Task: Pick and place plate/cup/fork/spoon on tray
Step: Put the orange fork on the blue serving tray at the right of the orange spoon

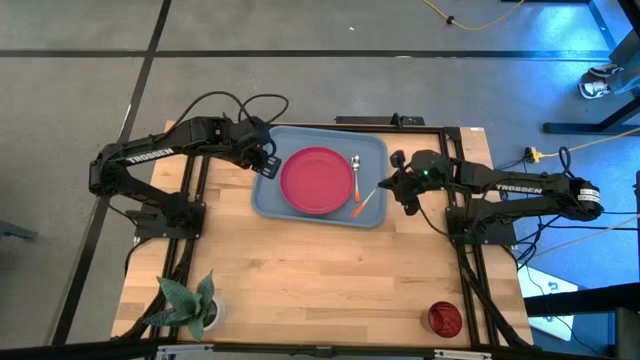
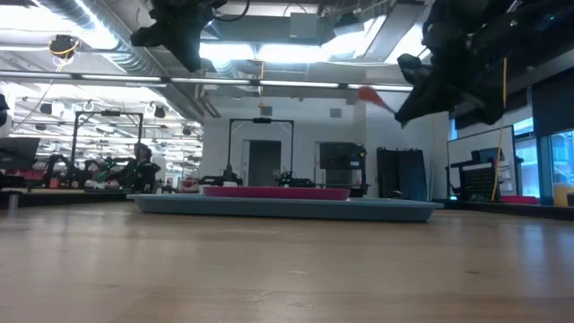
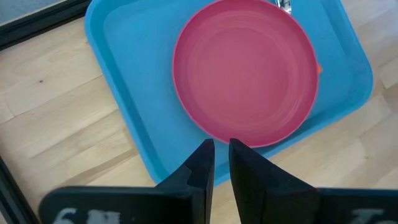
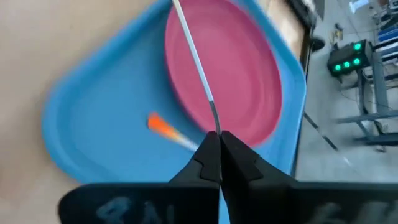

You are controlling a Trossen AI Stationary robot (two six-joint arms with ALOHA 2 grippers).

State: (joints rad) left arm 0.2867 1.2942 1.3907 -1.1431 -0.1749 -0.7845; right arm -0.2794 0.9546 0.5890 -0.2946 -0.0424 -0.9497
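The pinkish-red plate (image 1: 316, 180) lies flat on the light-blue tray (image 1: 270, 200). One orange-handled utensil (image 1: 355, 172) lies on the tray to the right of the plate, its silver head toward the far edge. My right gripper (image 1: 383, 187) is above the tray's right edge, shut on a second orange-handled utensil (image 2: 375, 97). Its head is hidden, so I cannot tell fork from spoon. My left gripper (image 3: 222, 152) hovers above the tray's left edge, empty, with only a narrow gap between its fingers. The dark-red cup (image 1: 443, 318) stands on the table at the near right. My right gripper pinches the utensil's thin silver shaft (image 4: 213, 118) between its two fingers, coming from the table's right side and slanting down. The utensil is lifted well clear of the tray. Its orange handle (image 2: 375, 97) sticks out toward the table's left and slightly up.
A white pot with a green plant (image 1: 190, 305) stands at the table's near left corner. Bare wooden table lies between the tray and the near edge. The tray floor to the right of the plate holds only the lying utensil.
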